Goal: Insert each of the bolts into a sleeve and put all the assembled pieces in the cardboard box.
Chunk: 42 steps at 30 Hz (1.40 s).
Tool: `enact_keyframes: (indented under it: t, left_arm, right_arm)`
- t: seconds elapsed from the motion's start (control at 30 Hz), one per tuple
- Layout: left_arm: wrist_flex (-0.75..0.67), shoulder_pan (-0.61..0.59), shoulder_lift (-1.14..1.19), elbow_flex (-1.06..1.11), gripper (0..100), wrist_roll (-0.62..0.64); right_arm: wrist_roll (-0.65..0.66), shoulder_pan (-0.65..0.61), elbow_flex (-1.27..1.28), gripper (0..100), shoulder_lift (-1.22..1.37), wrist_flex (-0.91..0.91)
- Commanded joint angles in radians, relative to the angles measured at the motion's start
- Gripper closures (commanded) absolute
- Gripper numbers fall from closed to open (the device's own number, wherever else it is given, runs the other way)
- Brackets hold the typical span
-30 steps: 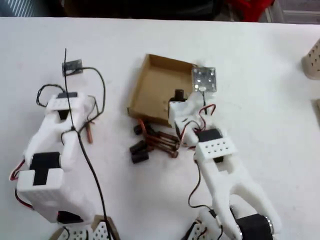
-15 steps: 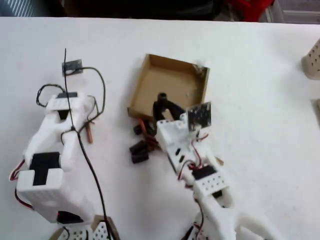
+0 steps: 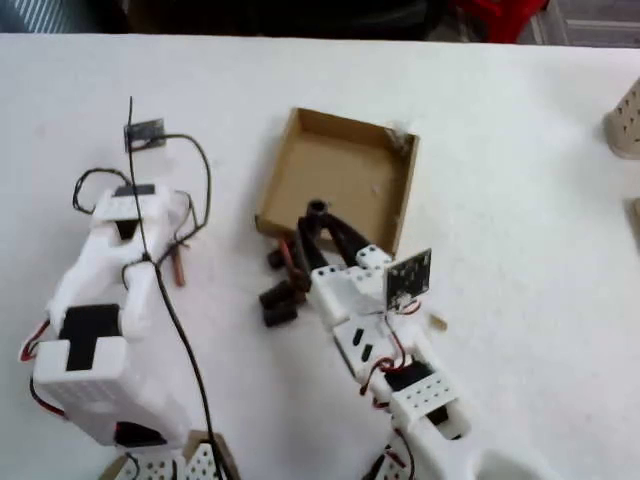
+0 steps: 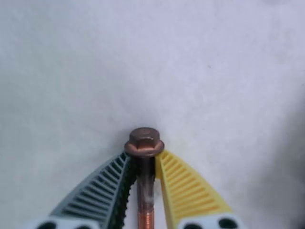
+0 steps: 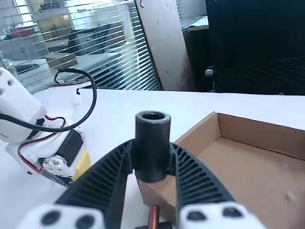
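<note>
1. Grip state, left side: the left gripper (image 4: 144, 156) has its grey and yellow fingers pressed onto a copper bolt (image 4: 145, 191). They pinch the shank just behind the hex head.
2. The bolt's head sticks out past the fingertips, toward the white table (image 4: 143, 57). Whether the head touches the table cannot be told.
3. In the high view the left arm (image 3: 100, 300) lies toward the table's left edge, well apart from the cardboard box (image 3: 340, 175).
4. Grip state, right side: the right gripper (image 5: 151, 153) has its black ribbed fingers closed on a black sleeve (image 5: 152, 138), one finger on each side.
5. The sleeve stands upright with its open bore facing up, and its upper half is clear of the fingertips.
6. In the high view the sleeve sits over the box's near wall, close to the near-left corner of the box.
7. The box is open-topped and lies around the middle of the table, nearer the far edge than the near one.
8. Several loose sleeves (image 3: 279, 304) lie on the table just outside the box's near-left corner, beside the right arm (image 3: 365, 320).
9. A loose bolt (image 3: 285, 250) lies between those sleeves and the box wall, partly hidden by the right gripper.
</note>
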Motion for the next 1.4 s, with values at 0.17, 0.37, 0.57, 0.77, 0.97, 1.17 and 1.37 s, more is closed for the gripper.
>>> enact_keyframes:
  t: [0.17,0.37,0.57,0.77,0.97,1.17,1.37]
  left_arm:
    - [-0.029,-0.021,-0.062,-0.006,98,-0.009]
    - [-0.029,-0.021,-0.062,-0.006,98,-0.009]
    - [-0.029,-0.021,-0.062,-0.009,98,-0.009]
    - [-0.087,-0.019,-0.062,-0.005,98,-0.009]
    - [-0.120,-0.004,-0.062,-0.005,98,-0.009]
    - [-0.204,-0.027,-0.091,0.048,98,-0.009]
    - [-0.222,0.004,-0.314,0.187,98,-0.003]
  right_arm:
    - [0.003,0.010,-0.046,98.2,0.351,-0.357]
    - [-0.002,-0.031,-0.089,98.2,0.691,-0.664]
    - [0.002,-0.131,-0.089,98.2,0.955,-0.917]
    - [0.003,-0.211,-0.089,98.2,1.138,-1.035]
    - [0.005,-0.242,-0.101,98.2,1.185,-1.040]
    - [0.005,-0.242,-0.104,98.2,1.188,-1.038]
    - [0.005,-0.242,-0.104,98.2,1.190,-1.032]
